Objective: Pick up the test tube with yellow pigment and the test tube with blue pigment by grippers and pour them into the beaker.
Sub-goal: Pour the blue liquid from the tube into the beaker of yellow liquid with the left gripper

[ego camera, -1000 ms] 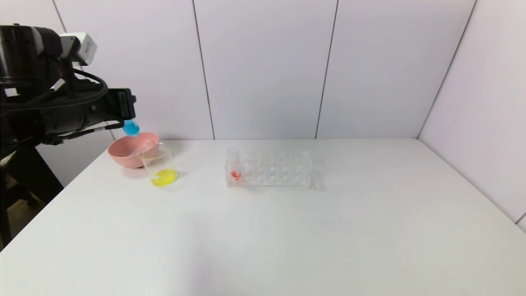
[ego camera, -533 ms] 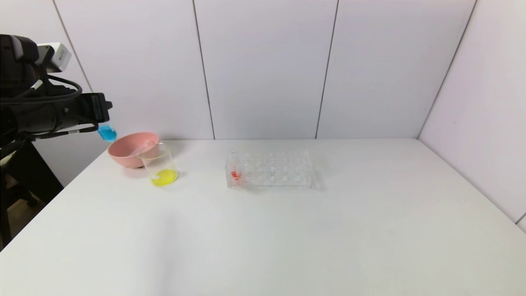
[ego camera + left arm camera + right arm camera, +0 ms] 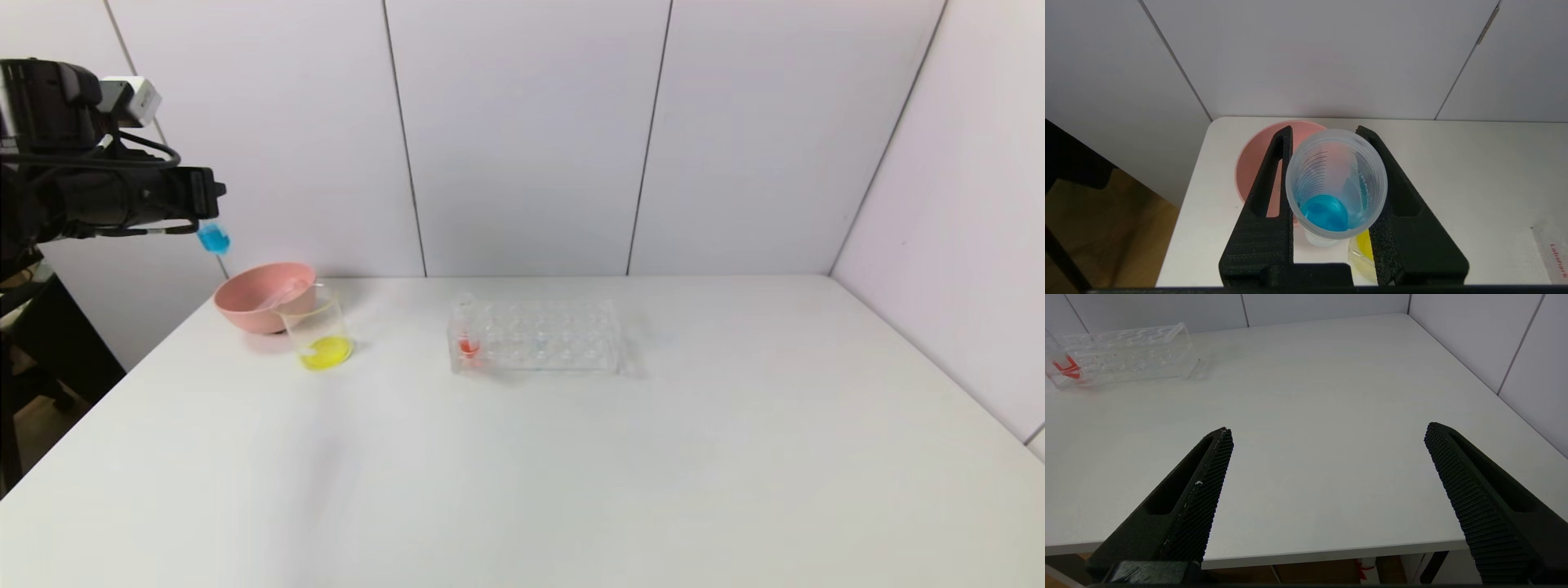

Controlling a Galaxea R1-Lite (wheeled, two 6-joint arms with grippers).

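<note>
Moved sideways since — ribbed clear blue-pigment tube [image 3: 1336, 188]

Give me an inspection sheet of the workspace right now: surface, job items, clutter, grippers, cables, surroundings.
Surface: white table, no spills seen.
Job's things: blue test tube held upright in the air, left of the pink bowl; beaker holds yellow liquid.
Clutter: clear rack holding one orange-red tube.
Grippers: left gripper shut on the blue tube; right gripper open, low at the table's near edge.
Cables: black ones on the left arm.
Surroundings: pale panelled walls.
</note>
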